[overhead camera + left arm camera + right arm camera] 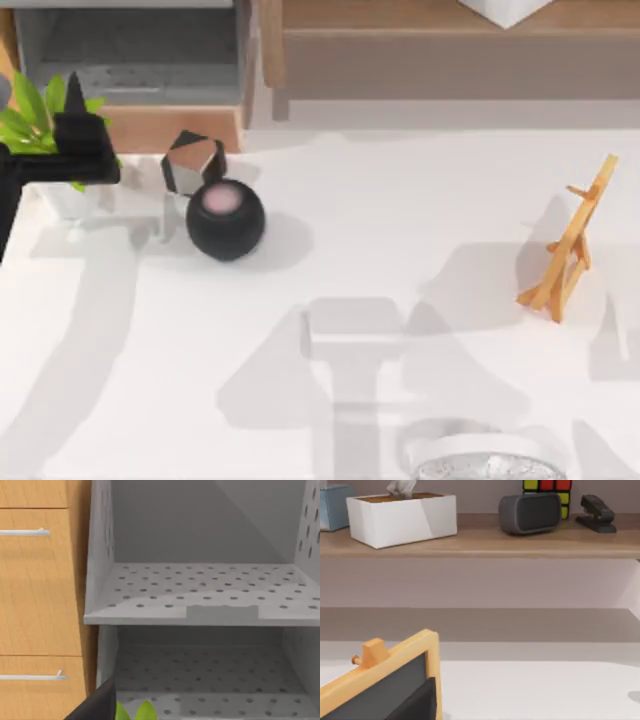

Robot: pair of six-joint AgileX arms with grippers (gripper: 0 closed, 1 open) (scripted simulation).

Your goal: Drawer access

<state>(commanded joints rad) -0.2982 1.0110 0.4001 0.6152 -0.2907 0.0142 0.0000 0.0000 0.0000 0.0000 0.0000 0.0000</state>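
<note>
An open cabinet stands at the table's back left, its tan wooden front panel facing the table and its grey inside (130, 55) showing. My left gripper (83, 135) hangs just in front of the panel's left end, over the potted plant (28, 120). The left wrist view looks into grey perforated compartments (200, 595), with one dark fingertip (100, 705) and green leaves (132, 712) at the frame's edge. In the right wrist view a dark finger (415, 705) of my right gripper sits before a small chalkboard easel (395, 675).
A black ball with a pink top (225, 220) and a black, white and brown block (193, 160) lie just before the cabinet. The wooden easel (568, 245) stands at the right. The long brown shelf unit (450, 50) holds a tissue box (402, 517), speaker (530, 512) and stapler (596, 514).
</note>
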